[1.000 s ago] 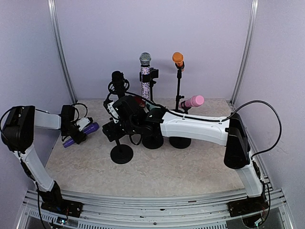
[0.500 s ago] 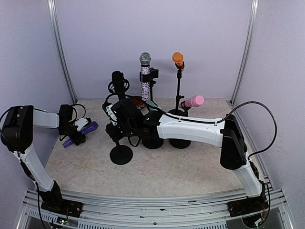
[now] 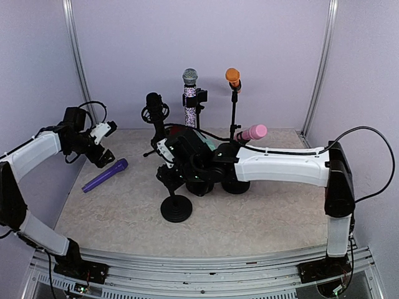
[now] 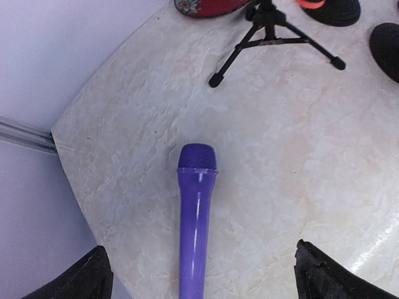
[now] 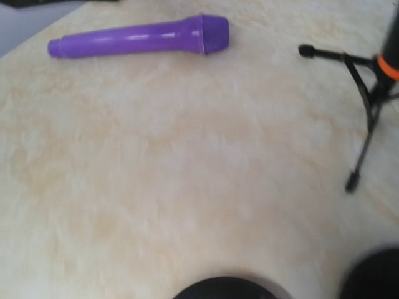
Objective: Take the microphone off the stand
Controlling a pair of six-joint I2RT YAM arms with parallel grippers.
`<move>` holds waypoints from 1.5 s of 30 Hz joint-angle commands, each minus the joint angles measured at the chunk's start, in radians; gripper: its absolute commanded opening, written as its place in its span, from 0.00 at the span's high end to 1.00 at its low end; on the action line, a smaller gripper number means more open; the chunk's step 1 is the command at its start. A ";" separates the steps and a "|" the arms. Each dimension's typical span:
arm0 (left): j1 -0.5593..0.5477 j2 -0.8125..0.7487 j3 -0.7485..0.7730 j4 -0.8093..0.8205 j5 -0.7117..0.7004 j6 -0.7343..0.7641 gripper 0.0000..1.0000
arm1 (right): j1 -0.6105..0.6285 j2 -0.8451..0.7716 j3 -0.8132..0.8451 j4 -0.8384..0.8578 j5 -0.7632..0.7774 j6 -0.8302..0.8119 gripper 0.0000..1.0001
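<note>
- Purple microphone (image 3: 105, 175): lies flat on the tabletop (image 3: 249, 218) at the left, off any stand, with its head toward the middle and its handle toward the left edge.
- Left gripper (image 3: 100, 152): hangs in the air above the purple microphone, apart from it. The fingers (image 4: 87, 280) are spread wide with nothing between them.
- Right gripper (image 3: 169, 179): reaches across to the short pole of the round-base stand (image 3: 176, 208). The fingers seem closed on that pole.
- Hard to make out: the right fingers are black against the black stand in the top view, and the right wrist view does not show them at all.
- Cut off: the handle end of the purple microphone runs out of the bottom of the left wrist view. A red patterned object (image 4: 212, 6) is clipped at the top of that view.
- Blurred: the right wrist view is soft. I cannot tell what the two dark round shapes at its lower edge are.
- Hidden: the right arm covers the feet of the stands carrying the glitter microphone and the orange microphone, and part of the foot of the pink microphone's stand.
- Tripod (image 4: 274, 37): its legs stand near the head of the purple microphone, not touching it.
- Edges: the purple microphone lies near the left edge, where the wall rail meets the tabletop.
- Open room: bare tabletop runs from the round base forward to the near rail and along the right front.
</note>
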 commanded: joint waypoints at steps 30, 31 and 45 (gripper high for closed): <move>-0.131 -0.180 0.014 -0.272 0.185 -0.073 0.01 | -0.424 -1.012 -0.856 -0.046 0.115 0.039 1.00; -0.130 -0.180 0.014 -0.277 0.188 -0.069 0.01 | -0.460 -1.008 -0.859 -0.036 0.105 0.026 1.00; -0.131 -0.195 -0.008 -0.305 0.223 -0.063 0.01 | -0.901 -0.656 -0.682 0.307 -0.104 -0.133 1.00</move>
